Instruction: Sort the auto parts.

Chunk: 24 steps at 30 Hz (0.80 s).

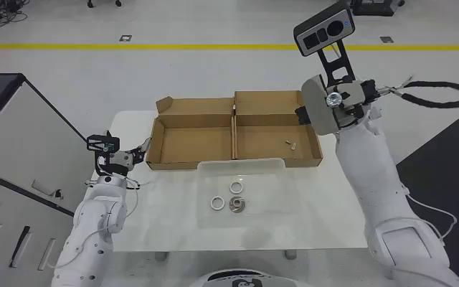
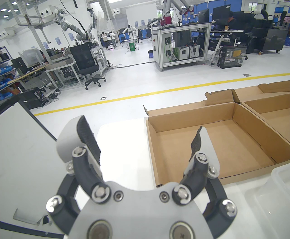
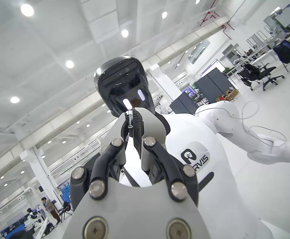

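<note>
part point(image 3: 129, 117): mostly covered by the pads of the right gripper point(image 3: 131, 114); only a shiny ribbed tip shows, so its kind is unclear.
bits point(image 1: 290, 143): two pale pieces in the right box point(image 1: 258, 140), too small to tell.
tray point(image 2: 281, 181): cut off by the left wrist view's edge.
right box, left wrist view: cut off by that edge too.

I see pale shop floor point(image 2: 192, 78) w/ yellow line point(image 2: 158, 92), black office chair point(image 2: 87, 64), equipment rack point(image 2: 181, 47), green bin point(image 2: 131, 47); round ceiling lights point(image 3: 27, 9) overhead.
</note>
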{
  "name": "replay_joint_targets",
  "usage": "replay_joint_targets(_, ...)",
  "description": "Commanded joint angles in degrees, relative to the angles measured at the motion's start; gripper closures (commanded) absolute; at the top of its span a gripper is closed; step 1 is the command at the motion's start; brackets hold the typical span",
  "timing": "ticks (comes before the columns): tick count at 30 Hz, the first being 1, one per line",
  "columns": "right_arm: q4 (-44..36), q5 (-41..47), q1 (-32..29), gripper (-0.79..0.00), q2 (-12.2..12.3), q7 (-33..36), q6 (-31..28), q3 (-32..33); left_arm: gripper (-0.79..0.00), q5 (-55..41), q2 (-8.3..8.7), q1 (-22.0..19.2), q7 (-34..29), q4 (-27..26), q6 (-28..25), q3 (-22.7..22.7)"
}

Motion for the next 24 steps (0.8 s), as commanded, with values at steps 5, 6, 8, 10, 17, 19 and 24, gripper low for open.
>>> replay_joint_targets(5,-0.03,0.43,0.03,0.0,-0.19,0.58,0.22,0.15,-0.785,0.0,0.0,0.0,0.0,0.0,0.0,0.0)
replay_joint_targets(6,-0.03,0.43,0.03,0.0,-0.19,0.58,0.22,0.15,-0.785,0.0,0.0,0.0,0.0,0.0,0.0,0.0)
replay_joint_targets(8,-0.03,0.43,0.03,0.0,-0.19,0.58,0.22,0.15,-0.785,0.0,0.0,0.0,0.0,0.0,0.0,0.0)
replay_joint_targets(10,-0.03,0.43,0.03,0.0,-0.19,0.58,0.22,0.15,-0.785,0.0,0.0,0.0,0.0,0.0,0.0,0.0)
replay_joint_targets(17,-0.03,0.43,0.03,0.0,-0.19,0.58,0.22,0.15,-0.785,0.0,0.0,0.0,0.0,0.0,0.0,0.0)
replay_joint_targets(19,-0.03,0.43,0.03,0.0,-0.19,0.58,0.22,0.15,-0.785,0.0,0.0,0.0,0.0,0.0,0.0,0.0)
replay_joint_targets(24,-0.84,-3.11,-0.14,0.0,0.03,-1.45,1.27,0.68,-0.785,0.0,0.0,0.0,0.0,0.0,0.0,0.0)
